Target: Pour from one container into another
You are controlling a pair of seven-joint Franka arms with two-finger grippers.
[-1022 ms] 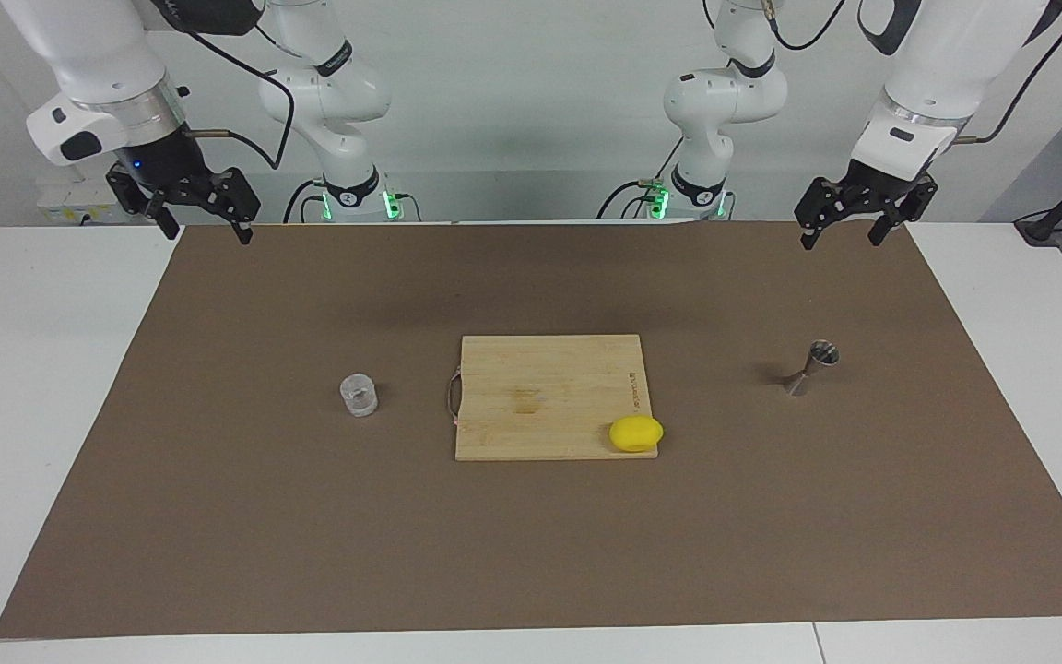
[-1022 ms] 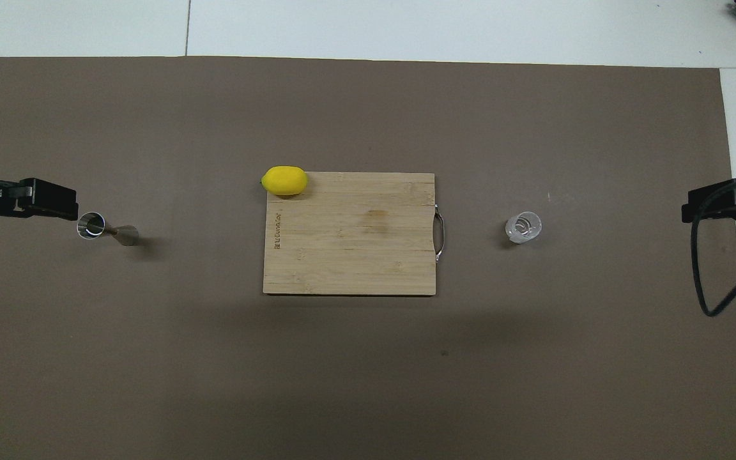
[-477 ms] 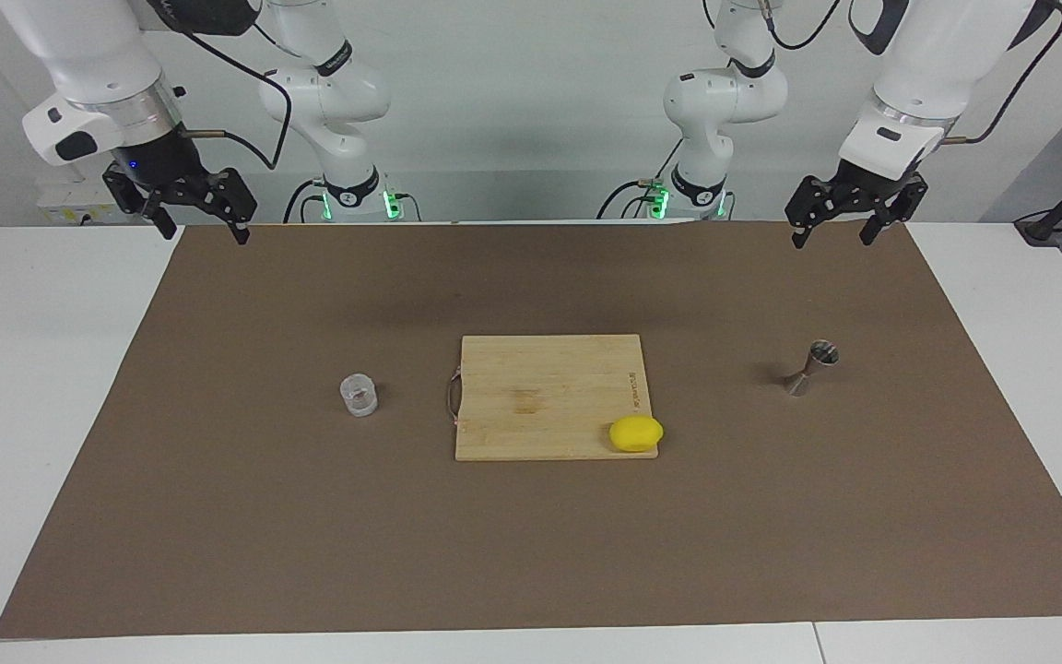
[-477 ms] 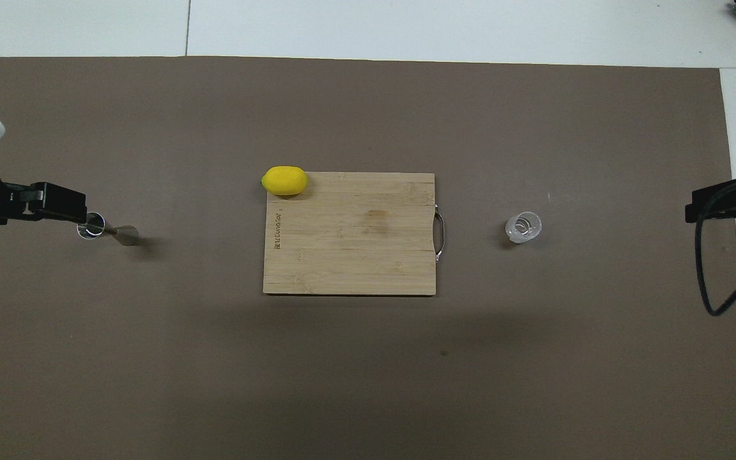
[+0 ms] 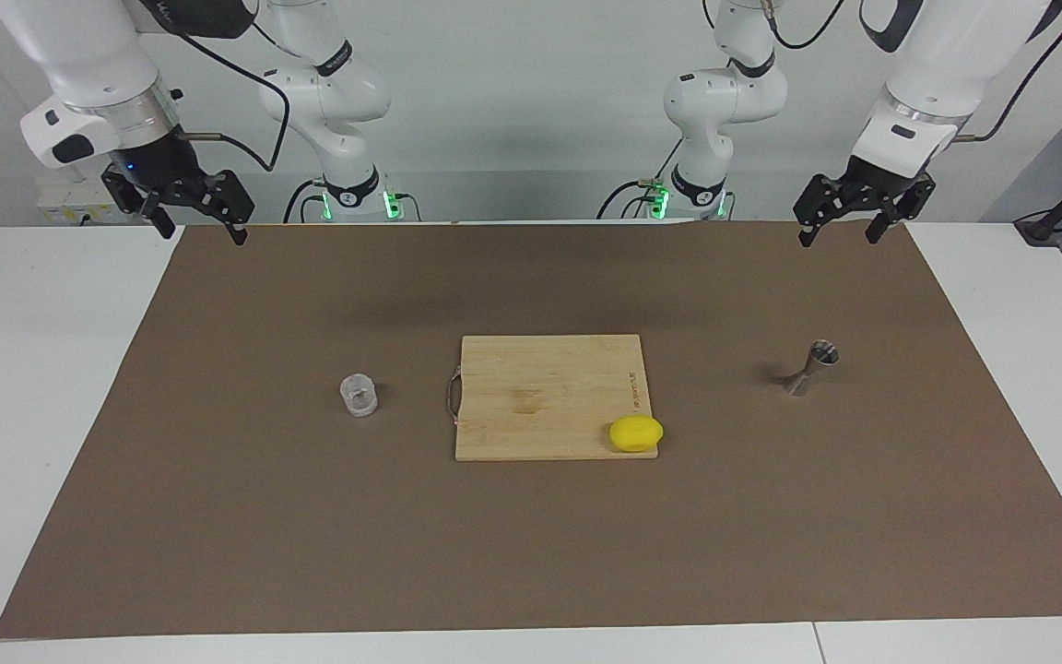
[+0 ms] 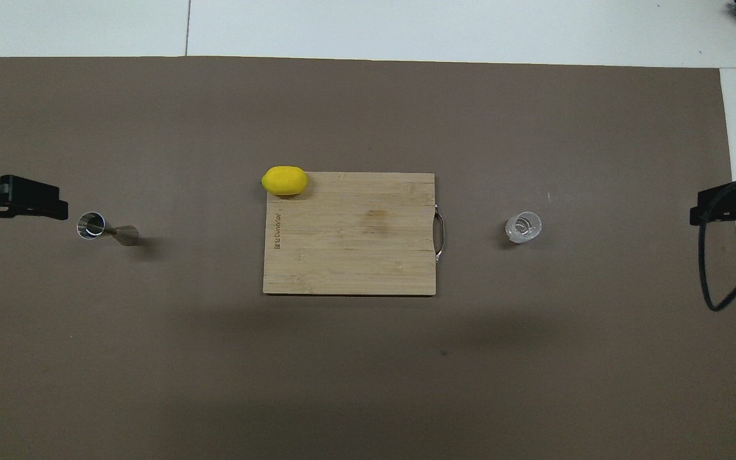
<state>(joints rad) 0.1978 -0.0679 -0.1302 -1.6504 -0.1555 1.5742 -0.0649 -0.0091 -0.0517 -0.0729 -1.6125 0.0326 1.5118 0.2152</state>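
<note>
The small clear cup (image 5: 358, 395) stands upright on the brown mat (image 5: 264, 516), toward the right arm's end, beside the cutting board; it also shows in the overhead view (image 6: 523, 227). The silvery hourglass jigger (image 5: 813, 366) stands upright on the mat toward the left arm's end, also in the overhead view (image 6: 101, 229). My left gripper (image 5: 840, 234) hangs open and empty, high over the mat toward its own end. My right gripper (image 5: 202, 231) hangs open and empty, high over the mat toward its own end.
A wooden cutting board (image 5: 540, 387) lies at the mat's middle, with a yellow lemon (image 5: 636, 433) on its corner farthest from the robots, toward the left arm's end. White table (image 5: 33, 369) surrounds the mat.
Both grippers shifted slightly while staying high and open. The left gripper edged toward the jigger, then drew back. The cup, jigger, board and lemon have not moved.
</note>
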